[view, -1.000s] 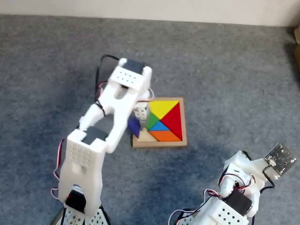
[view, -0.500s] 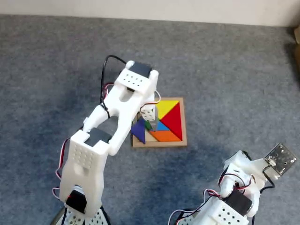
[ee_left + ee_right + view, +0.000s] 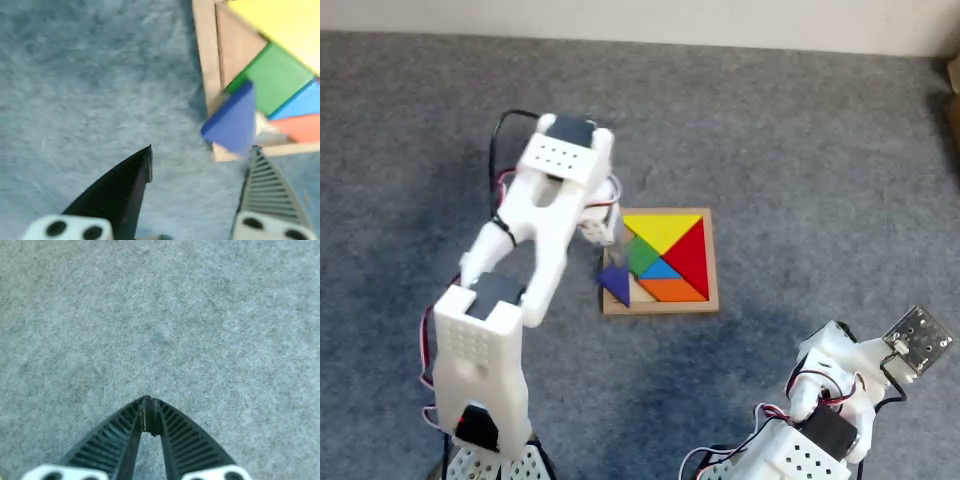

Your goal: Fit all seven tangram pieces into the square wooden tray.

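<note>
The blue triangle [image 3: 231, 122] lay tilted over the wooden tray [image 3: 204, 75]'s corner rim, unseated — just off one tip of the left gripper [image 3: 201, 151], jaws apart and empty; the right gripper [image 3: 149, 412], jaws together, stood well apart

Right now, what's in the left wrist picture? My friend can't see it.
A blue triangle sits crooked over the tray edge, not flat inside. The left hand is open beside it, above grey carpet.

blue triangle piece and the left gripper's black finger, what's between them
Bare grey carpet, from black finger to blue triangle piece, in the left wrist view.
</note>
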{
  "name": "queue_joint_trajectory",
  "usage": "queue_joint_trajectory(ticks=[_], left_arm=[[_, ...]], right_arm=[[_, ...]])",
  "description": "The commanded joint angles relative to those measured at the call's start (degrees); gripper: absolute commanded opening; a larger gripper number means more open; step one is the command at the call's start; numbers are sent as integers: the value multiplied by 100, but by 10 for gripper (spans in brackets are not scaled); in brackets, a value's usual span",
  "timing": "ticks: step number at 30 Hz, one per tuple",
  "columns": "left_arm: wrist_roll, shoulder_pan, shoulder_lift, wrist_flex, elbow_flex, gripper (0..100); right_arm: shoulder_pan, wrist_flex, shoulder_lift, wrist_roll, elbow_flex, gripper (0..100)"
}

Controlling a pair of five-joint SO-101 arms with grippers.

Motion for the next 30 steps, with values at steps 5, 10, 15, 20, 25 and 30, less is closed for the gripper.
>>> queue_joint_trajectory(ticks=[5,10,15,20,25,30], left_arm=[[-1442,-119,-356,-396,769,287],[-1451,-347,-409,-738,866,287],[-1433,-646,-391,-730,593,287],[-1433,-989,-356,-1266,593,287],[-1468,-822,-356,-1512,927,287],[-1477,-497,-356,-1705,1305,287]], right_arm=[[66,-171,-13,79,716,5],[75,-171,-13,79,716,5],[75,-171,-13,79,716,5],[75,-171,-13,79,716,5],[75,-171,-13,79,716,5],[75,-171,-13,79,716,5]])
